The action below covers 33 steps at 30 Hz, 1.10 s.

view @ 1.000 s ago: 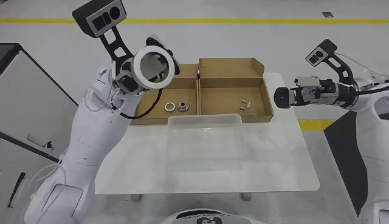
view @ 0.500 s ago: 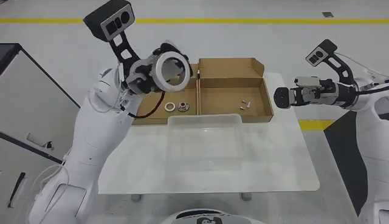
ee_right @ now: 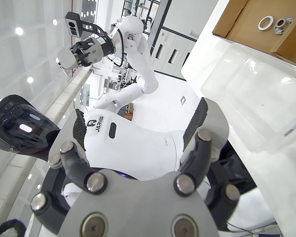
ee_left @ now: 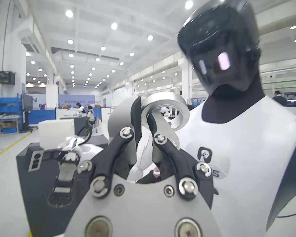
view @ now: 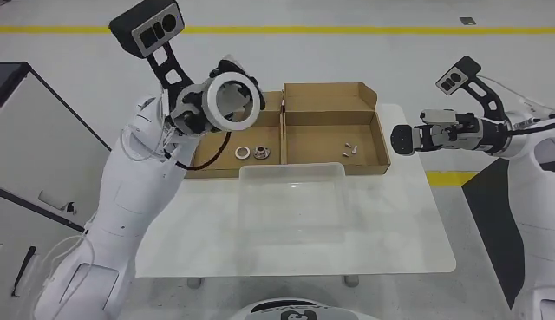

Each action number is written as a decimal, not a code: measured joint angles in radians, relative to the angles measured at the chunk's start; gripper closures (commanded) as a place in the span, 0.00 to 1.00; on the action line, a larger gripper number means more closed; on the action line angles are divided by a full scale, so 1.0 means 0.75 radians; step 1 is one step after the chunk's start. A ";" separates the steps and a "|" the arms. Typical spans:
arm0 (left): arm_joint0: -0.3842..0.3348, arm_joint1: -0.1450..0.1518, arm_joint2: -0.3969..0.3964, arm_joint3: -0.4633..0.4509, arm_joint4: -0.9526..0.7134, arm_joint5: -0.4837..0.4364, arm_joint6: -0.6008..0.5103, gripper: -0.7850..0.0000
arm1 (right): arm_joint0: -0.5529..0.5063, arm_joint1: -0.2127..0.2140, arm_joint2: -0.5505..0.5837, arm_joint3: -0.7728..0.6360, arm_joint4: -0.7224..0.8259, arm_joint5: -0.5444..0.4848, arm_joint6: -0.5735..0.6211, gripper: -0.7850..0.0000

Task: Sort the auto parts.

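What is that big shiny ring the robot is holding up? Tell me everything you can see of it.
The ring is a broad, smooth band of silvery metal with a wide open centre. The left gripper pinches its wall, one finger inside the hole and one outside. It is held in the air above the far corner of the left cardboard box, well clear of the table, and nothing else touches it.

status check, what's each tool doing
Left tool shut on large metal ring, raised high. Right tool open, beside the table. Small ring and hub lie in cardboard box.
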 measured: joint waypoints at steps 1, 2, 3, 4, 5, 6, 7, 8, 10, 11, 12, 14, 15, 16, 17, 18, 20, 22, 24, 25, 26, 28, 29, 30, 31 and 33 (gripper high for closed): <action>0.006 -0.005 -0.011 -0.007 -0.034 0.000 0.000 1.00 | 0.000 0.000 0.000 0.000 0.000 0.000 0.000 0.00; 0.014 -0.013 -0.025 -0.017 -0.077 0.000 0.000 1.00 | 0.000 0.000 0.000 0.000 0.000 0.000 0.000 0.00; 0.018 -0.020 -0.036 -0.023 -0.104 0.000 0.000 1.00 | 0.000 0.000 0.000 0.000 0.000 0.000 0.000 0.00; 0.023 -0.026 -0.045 -0.027 -0.122 0.000 0.000 1.00 | 0.000 0.000 0.000 0.000 0.000 0.000 0.000 0.00; 0.028 -0.033 -0.053 -0.030 -0.130 0.000 0.000 1.00 | 0.000 0.000 0.000 0.000 0.000 0.000 0.000 0.00; 0.030 -0.038 -0.056 -0.031 -0.127 0.000 0.000 1.00 | 0.000 0.000 0.000 0.000 0.000 0.000 0.000 0.00; 0.031 -0.043 -0.058 -0.032 -0.120 0.000 0.000 1.00 | 0.000 0.000 0.000 0.000 0.000 0.000 0.000 0.00; 0.032 -0.048 -0.060 -0.031 -0.111 0.000 0.000 1.00 | 0.000 0.000 0.000 0.000 0.000 0.000 0.000 0.00; 0.030 -0.053 -0.061 -0.025 -0.073 0.000 0.000 1.00 | 0.000 0.000 0.000 0.000 0.000 0.000 0.000 0.00; 0.028 -0.053 -0.058 -0.016 -0.028 0.000 0.000 1.00 | 0.000 0.000 0.000 0.000 0.000 0.000 0.000 0.00; 0.025 -0.052 -0.055 -0.007 0.013 0.000 0.000 1.00 | 0.000 0.000 0.000 0.000 0.000 0.000 0.000 0.00; 0.014 -0.044 -0.049 0.017 0.128 0.000 0.000 1.00 | 0.000 0.000 0.000 0.000 0.000 0.000 0.000 0.00; 0.010 -0.039 -0.045 0.026 0.177 0.000 0.000 1.00 | 0.000 0.000 0.000 0.000 0.000 0.000 0.000 0.00; 0.006 -0.035 -0.041 0.033 0.217 0.000 0.000 1.00 | 0.000 0.000 0.000 0.000 0.000 0.000 0.000 0.00; 0.000 -0.029 -0.034 0.036 0.259 0.000 0.000 1.00 | 0.000 0.000 0.000 0.000 0.000 0.000 0.000 0.00; -0.003 -0.025 -0.028 0.034 0.276 0.000 0.000 1.00 | 0.000 0.000 0.000 0.000 0.000 0.000 0.000 0.00; -0.006 -0.018 -0.019 0.026 0.261 0.000 0.000 1.00 | 0.000 0.000 0.000 0.000 0.000 0.000 0.000 0.00; -0.006 -0.015 -0.014 0.018 0.230 0.000 0.000 1.00 | 0.000 0.000 0.000 0.000 0.000 0.000 0.000 0.00; 0.000 -0.016 -0.015 0.008 0.160 0.000 0.000 1.00 | 0.000 0.000 0.000 0.000 0.000 0.000 0.000 0.00; 0.003 -0.018 -0.018 0.004 0.124 0.000 0.000 1.00 | 0.000 0.000 0.000 0.000 0.000 0.000 0.000 0.00; 0.007 -0.022 -0.025 0.000 0.074 0.000 0.000 1.00 | 0.000 0.000 0.000 0.000 0.000 0.000 0.000 0.00; 0.012 -0.027 -0.033 -0.005 0.028 0.000 0.000 1.00 | 0.000 0.000 0.000 0.000 0.000 0.000 0.000 0.00; 0.015 -0.030 -0.037 -0.008 0.012 0.000 0.000 1.00 | 0.000 0.000 0.000 0.000 0.000 0.000 0.000 0.00; 0.016 -0.033 -0.039 -0.010 0.004 0.000 0.000 1.00 | 0.000 0.000 0.000 0.000 0.000 0.000 0.000 0.00; 0.018 -0.035 -0.041 -0.010 -0.004 0.000 0.000 1.00 | 0.000 0.000 0.000 0.000 0.000 0.000 0.000 0.00; 0.022 -0.041 -0.044 -0.013 -0.023 0.000 0.000 1.00 | 0.000 0.000 0.000 0.000 0.000 0.000 0.000 0.00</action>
